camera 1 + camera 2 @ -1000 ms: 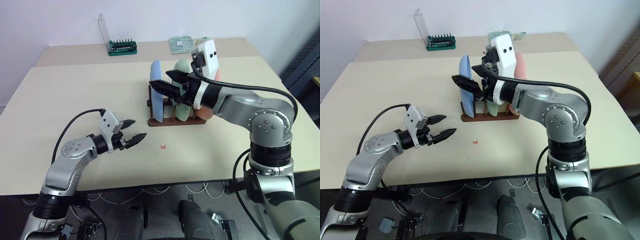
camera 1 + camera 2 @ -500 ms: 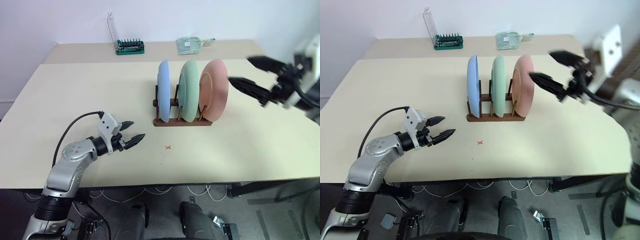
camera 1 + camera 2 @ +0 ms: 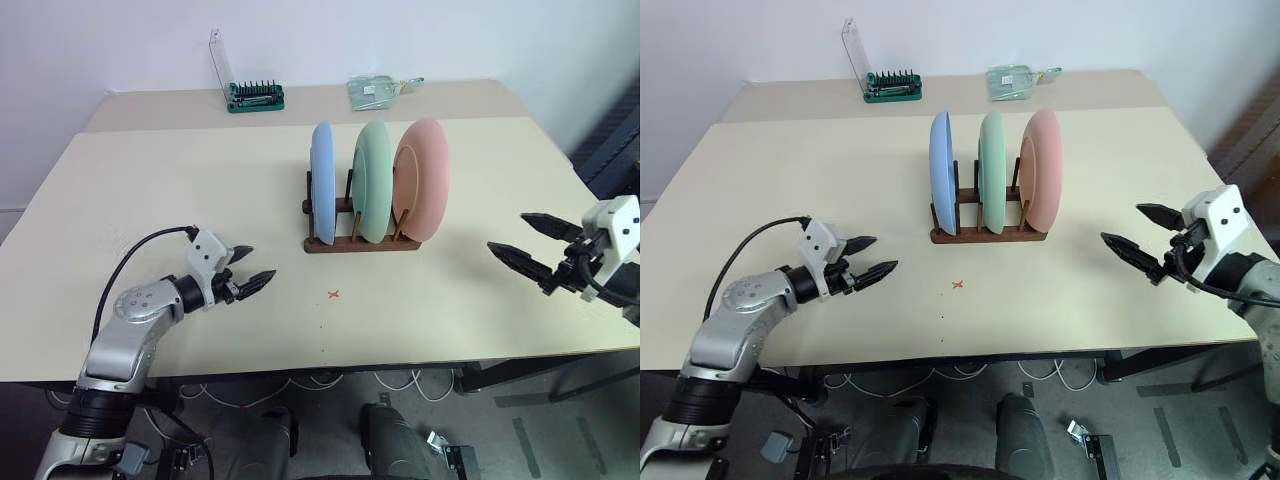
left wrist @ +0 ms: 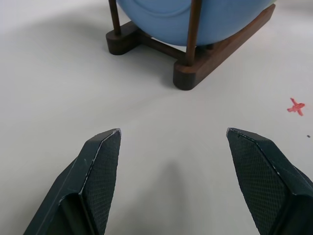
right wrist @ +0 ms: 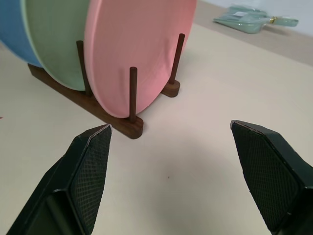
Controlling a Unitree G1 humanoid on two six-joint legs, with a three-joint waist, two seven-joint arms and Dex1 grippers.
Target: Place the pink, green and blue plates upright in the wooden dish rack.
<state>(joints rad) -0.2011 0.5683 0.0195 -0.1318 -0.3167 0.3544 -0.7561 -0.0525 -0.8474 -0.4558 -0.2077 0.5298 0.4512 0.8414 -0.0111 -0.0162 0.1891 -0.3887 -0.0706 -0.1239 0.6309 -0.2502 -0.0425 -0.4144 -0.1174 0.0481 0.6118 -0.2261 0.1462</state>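
Note:
The blue plate (image 3: pixel 322 180), the green plate (image 3: pixel 374 178) and the pink plate (image 3: pixel 424 178) stand upright side by side between the pegs of the wooden dish rack (image 3: pixel 362 243) in the middle of the table. My left gripper (image 3: pixel 251 271) hovers low over the table to the rack's front left, open and empty. My right gripper (image 3: pixel 527 241) is off to the right of the rack near the table's right edge, also open and empty. The right wrist view faces the pink plate (image 5: pixel 139 49) and the rack's rail (image 5: pixel 128 126); the left wrist view faces the blue plate (image 4: pixel 186 19).
A green bit holder with a clear lid (image 3: pixel 250 92) and a pale green object in clear packaging (image 3: pixel 380 88) lie at the table's far edge. A small red cross (image 3: pixel 335 294) marks the tabletop in front of the rack.
My right gripper has drawn away from the rack, swinging far to the right and down, leaving the pink plate standing. The left gripper has barely shifted. The camera view has also shifted.

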